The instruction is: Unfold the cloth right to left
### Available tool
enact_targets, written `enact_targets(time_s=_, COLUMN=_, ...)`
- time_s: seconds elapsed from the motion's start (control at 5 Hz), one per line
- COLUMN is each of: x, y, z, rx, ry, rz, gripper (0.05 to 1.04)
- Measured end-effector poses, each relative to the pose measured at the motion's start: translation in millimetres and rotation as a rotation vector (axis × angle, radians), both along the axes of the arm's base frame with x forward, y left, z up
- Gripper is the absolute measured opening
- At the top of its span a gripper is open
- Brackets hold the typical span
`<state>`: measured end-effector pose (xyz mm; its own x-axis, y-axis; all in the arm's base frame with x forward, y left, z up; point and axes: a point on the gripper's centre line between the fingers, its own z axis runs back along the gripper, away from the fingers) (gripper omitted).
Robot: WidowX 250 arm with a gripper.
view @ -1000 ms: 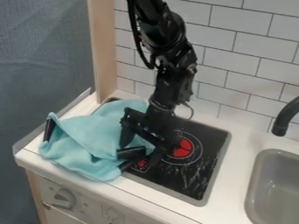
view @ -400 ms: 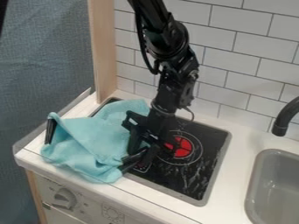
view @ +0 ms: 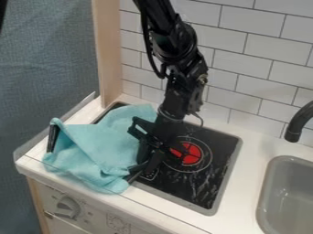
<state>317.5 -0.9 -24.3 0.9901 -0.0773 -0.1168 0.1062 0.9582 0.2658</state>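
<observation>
The light blue cloth lies crumpled across the left part of the black stove top and the white counter, its right edge bunched into folds. At that right edge my gripper hangs low over the stove and is shut on the cloth. Its fingers stand close together and cover part of the edge. A black handle-like piece shows beside the cloth's upper left corner.
Right of the gripper is the stove top with a red burner mark. A grey sink and black faucet stand at the right. A wooden post and tiled wall rise behind; a knob is on the front.
The gripper has shifted slightly right, and its fingers have come together at the cloth's right edge. The cloth's lower right folds have moved a little.
</observation>
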Motion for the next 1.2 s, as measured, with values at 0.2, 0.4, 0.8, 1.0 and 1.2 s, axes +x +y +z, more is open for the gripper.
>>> enact_targets(time_s=0.2, x=-4.8, y=0.2, z=19.0, rx=-0.014, ry=-0.036, rz=0.008, gripper=0.099)
enact_targets(time_s=0.4, x=-3.7, y=14.4, z=42.2, rx=-0.028, ry=-0.068, rz=0.066, gripper=0.088)
enact_targets(time_s=0.8, x=-2.4, y=83.2, z=69.3, rx=-0.086, ry=-0.1, rz=0.278, gripper=0.088)
enact_targets(time_s=1.0, x=1.3, y=123.6, z=79.3, rx=-0.108, ry=-0.122, rz=0.381, gripper=0.088)
enact_targets(time_s=1.2, x=15.3, y=156.0, z=78.1, rx=-0.124, ry=-0.144, rz=0.427, gripper=0.088)
